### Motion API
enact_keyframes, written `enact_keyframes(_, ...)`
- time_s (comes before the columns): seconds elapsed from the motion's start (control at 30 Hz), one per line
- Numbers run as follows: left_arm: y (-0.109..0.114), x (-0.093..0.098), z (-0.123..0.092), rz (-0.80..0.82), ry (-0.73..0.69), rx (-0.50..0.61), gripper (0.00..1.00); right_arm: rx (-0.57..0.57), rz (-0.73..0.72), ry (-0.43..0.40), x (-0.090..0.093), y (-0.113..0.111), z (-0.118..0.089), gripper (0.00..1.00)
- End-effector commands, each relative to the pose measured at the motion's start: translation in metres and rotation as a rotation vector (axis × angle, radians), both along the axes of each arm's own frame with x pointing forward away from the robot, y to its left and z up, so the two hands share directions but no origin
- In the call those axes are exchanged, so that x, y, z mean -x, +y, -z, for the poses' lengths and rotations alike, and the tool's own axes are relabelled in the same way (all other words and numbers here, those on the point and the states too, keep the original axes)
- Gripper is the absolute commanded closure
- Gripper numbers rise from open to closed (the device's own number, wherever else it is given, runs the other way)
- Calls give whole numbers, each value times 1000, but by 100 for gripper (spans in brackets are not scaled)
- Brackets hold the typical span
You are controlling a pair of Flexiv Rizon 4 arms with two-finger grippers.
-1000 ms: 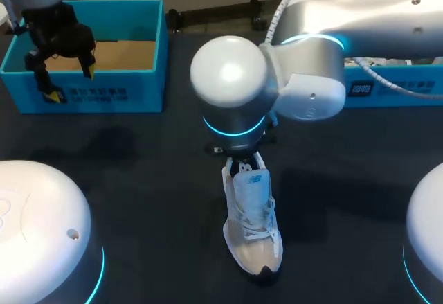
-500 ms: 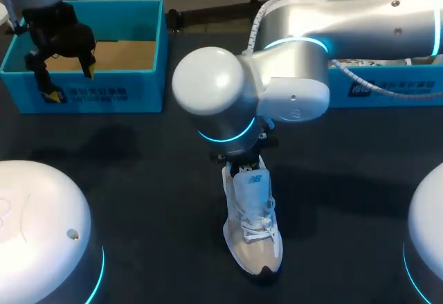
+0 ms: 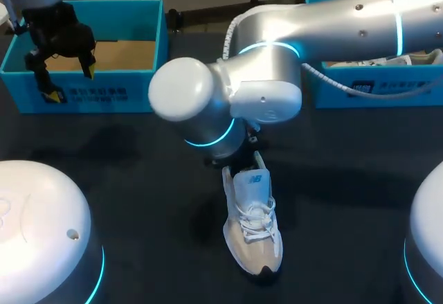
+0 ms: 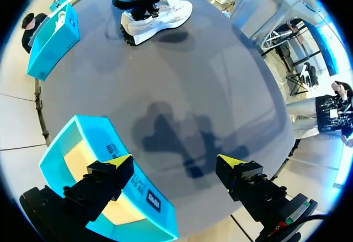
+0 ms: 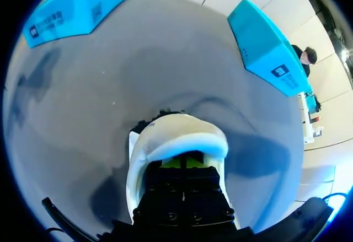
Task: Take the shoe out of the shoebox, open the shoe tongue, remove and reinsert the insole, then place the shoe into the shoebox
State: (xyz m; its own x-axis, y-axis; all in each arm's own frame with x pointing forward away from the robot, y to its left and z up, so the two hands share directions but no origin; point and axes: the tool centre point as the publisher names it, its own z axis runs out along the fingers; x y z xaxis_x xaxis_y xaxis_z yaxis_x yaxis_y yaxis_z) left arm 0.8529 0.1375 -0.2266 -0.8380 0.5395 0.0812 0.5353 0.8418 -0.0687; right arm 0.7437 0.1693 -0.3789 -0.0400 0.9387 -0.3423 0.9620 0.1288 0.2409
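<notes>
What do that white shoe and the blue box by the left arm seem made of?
The shoe looks like matte fabric with smoother synthetic panels; its woven laces show. The box is probably cardboard, blue outside, with a plain brown floor inside.

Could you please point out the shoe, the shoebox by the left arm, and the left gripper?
shoe (image 3: 253, 229): head view, on the laced upper.
left shoebox (image 3: 142, 95): head view, on its front wall.
left gripper (image 4: 176, 160): left wrist view, midway between its two yellow tips.
</notes>
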Motion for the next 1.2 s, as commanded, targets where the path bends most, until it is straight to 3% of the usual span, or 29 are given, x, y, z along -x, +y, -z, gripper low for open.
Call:
enact_keyframes(0.03, 1, 0, 0, 1, 0, -1, 0, 119, 62, -75, 14, 2, -11, 100)
enact_keyframes(0.23, 1, 0, 0, 1, 0, -1, 0, 152, 58, -83, 12, -5, -9, 100)
enact_keyframes(0.47, 1, 0, 0, 1, 0, -1, 0, 213, 61, -18, 5, -11, 22, 100)
enact_keyframes(0.63, 1, 0, 0, 1, 0, -1, 0, 195, 54, 19, 7, -11, 38, 100)
enact_keyframes(0.77, 1, 0, 0, 1, 0, -1, 0, 167, 51, 1, 13, -7, 32, 100)
enact_keyframes(1.03, 1, 0, 0, 1, 0, -1, 0, 211, 41, -102, 17, -9, -4, 100)
enact_keyframes(1.2, 1, 0, 0, 1, 0, -1, 0, 215, 38, -116, 13, -12, -7, 100)
